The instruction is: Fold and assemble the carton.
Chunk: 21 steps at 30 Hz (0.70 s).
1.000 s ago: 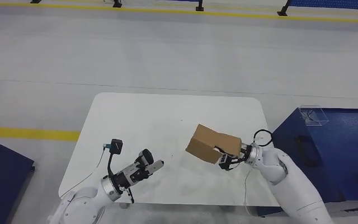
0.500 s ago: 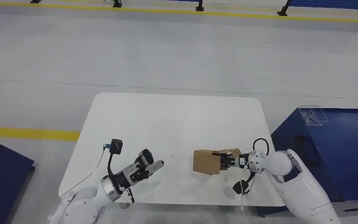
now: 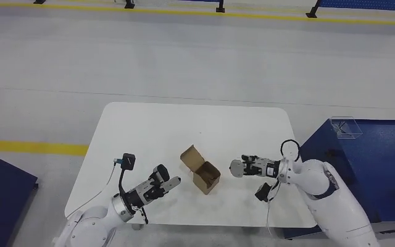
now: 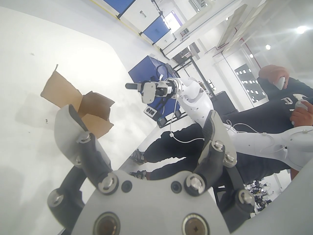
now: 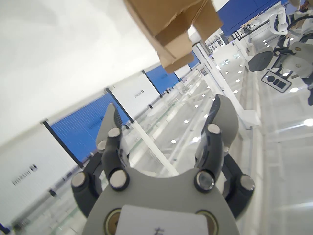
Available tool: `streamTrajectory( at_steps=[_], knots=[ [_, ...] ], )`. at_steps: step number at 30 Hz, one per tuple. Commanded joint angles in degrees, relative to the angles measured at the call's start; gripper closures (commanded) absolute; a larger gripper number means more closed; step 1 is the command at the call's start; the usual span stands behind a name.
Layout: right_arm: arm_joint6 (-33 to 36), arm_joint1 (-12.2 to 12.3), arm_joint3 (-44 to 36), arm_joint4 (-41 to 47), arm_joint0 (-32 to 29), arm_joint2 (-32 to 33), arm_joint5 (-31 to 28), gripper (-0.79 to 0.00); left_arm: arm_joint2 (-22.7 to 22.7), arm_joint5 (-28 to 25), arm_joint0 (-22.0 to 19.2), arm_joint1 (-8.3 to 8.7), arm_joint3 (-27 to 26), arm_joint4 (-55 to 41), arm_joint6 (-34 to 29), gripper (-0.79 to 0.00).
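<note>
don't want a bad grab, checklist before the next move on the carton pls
1. carton rests on the table, away from its edges: ok
2. right gripper open and empty: ok
3. left gripper open and empty: ok
4. both grippers apart from the carton: ok
5. carton fully closed: not ok, one end gapes and a flap sticks out
6. other end's flaps tucked: cannot tell

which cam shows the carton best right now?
Top view: the whole carton lies on the table, one flap open. Left wrist view: carton partly behind the left pincer. Right wrist view: close up, carton cut off by the frame edge.
</note>
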Motion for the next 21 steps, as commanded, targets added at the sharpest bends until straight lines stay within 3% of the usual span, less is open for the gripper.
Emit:
streamTrajectory(
  at_steps=[1,4,7,10,14,17,21],
  knots=[
    [12.60,0.15,0.26,-16.24,-0.69,2.30,9.06,-0.785,0.00,0.00,0.00,0.00,0.00,0.00,0.00,-0.785],
    [34.56,-0.08,-0.53,-43.80,-1.01,2.97,11.03,-0.785,0.00,0.00,0.00,0.00,0.00,0.00,0.00,-0.785],
    [57.72,-0.20,3.00,-68.99,-1.39,-0.05,3.08,-0.785,0.00,0.00,0.00,0.00,0.00,0.00,0.00,-0.785],
    [74.15,-0.35,9.13,-82.72,0.82,-3.28,-4.24,-0.785,0.00,0.00,0.00,0.00,0.00,0.00,0.00,-0.785],
    [88.79,-0.88,16.29,-95.57,5.90,-6.94,-15.55,-0.785,0.00,0.00,0.00,0.00,0.00,0.00,0.00,-0.785],
    [97.19,-1.67,22.38,-98.96,10.08,-9.02,-21.91,-0.785,0.00,0.00,0.00,0.00,0.00,0.00,0.00,-0.785],
    [97.19,-1.67,22.38,-98.96,10.08,-9.02,-21.91,-0.785,0.00,0.00,0.00,0.00,0.00,0.00,0.00,-0.785]
  ],
)
